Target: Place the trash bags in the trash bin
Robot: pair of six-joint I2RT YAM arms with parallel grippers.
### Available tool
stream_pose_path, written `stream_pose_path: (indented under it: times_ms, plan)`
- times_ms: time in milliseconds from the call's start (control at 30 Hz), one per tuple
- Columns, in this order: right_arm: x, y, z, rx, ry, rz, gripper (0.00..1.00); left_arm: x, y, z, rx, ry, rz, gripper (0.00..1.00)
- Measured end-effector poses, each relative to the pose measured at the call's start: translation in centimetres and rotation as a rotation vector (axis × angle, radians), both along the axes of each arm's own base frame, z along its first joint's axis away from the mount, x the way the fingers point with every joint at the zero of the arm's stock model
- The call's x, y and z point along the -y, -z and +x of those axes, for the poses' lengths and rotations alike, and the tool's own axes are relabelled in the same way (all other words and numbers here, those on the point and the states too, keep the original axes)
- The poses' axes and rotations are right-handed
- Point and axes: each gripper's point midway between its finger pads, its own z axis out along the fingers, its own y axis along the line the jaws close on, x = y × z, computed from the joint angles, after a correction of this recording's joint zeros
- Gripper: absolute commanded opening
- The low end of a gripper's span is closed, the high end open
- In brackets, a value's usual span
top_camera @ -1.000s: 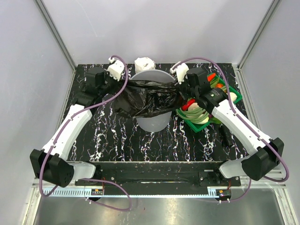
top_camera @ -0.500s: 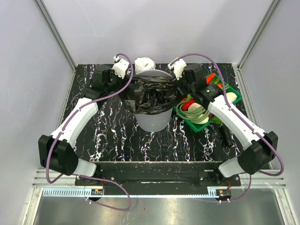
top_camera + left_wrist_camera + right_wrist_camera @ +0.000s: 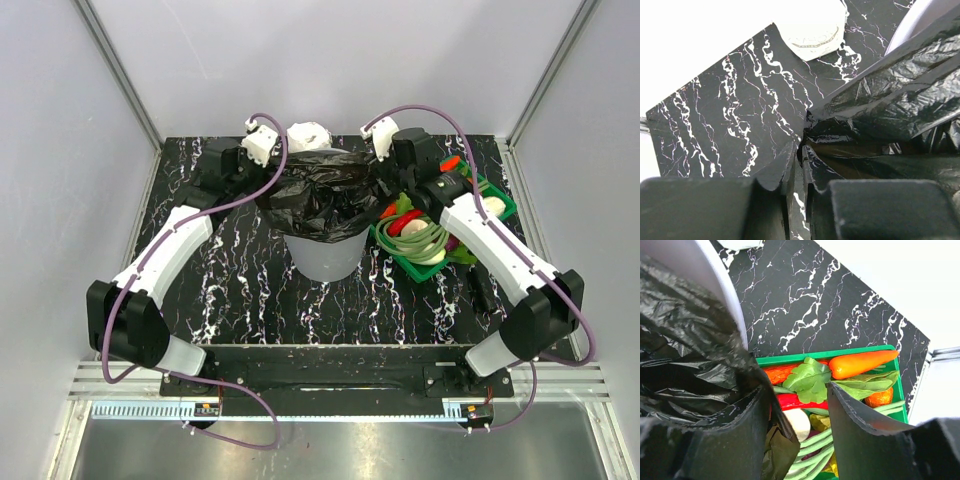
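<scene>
The black trash bag (image 3: 318,195) is draped over the mouth of the light-grey trash bin (image 3: 325,255) at the table's middle back. My left gripper (image 3: 258,183) is at the bin's left rim. In the left wrist view its jaws (image 3: 800,147) are nearly together, with the bag's taut corner (image 3: 880,105) pinched at their tips. My right gripper (image 3: 386,190) is at the bin's right rim. In the right wrist view it (image 3: 797,388) is open, with loose bag film (image 3: 690,355) hanging over its left finger (image 3: 735,430).
A green basket (image 3: 505,208) of vegetables stands right of the bin and shows under the right gripper (image 3: 840,354). A small white wrapped roll (image 3: 308,136) lies behind the bin and also shows in the left wrist view (image 3: 812,22). Grey walls enclose the table.
Both grippers have moved slightly at the bin's rim. The bag, earlier stretched across the bin, now lies over its top.
</scene>
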Motion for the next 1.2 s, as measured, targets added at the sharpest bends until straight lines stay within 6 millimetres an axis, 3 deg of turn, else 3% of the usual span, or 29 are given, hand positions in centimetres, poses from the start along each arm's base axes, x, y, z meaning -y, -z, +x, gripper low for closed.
stream_pose_path:
  times_ms: [367, 600, 733, 900, 1200]
  plan:
    - [-0.1, 1.4, 0.5, -0.029, 0.001, -0.011, 0.58, 0.3, 0.5, -0.2, -0.011, 0.02, -0.003, 0.52]
    - [0.4, 2.4, 0.6, -0.041, 0.012, -0.017, 0.64, -0.5, 2.7, -0.7, -0.054, 0.01, 0.012, 0.65]
    - [0.9, 2.7, 0.8, -0.039, 0.025, -0.014, 0.68, -0.8, 2.8, -1.2, -0.05, 0.007, 0.013, 0.73]
    - [1.3, 2.6, 0.5, -0.036, 0.028, -0.015, 0.77, -1.3, 2.0, -1.7, -0.024, -0.001, 0.012, 0.97]
    - [1.7, 1.9, -0.1, -0.026, 0.029, -0.01, 0.86, -1.8, 1.6, -2.1, -0.004, -0.011, 0.013, 0.99]
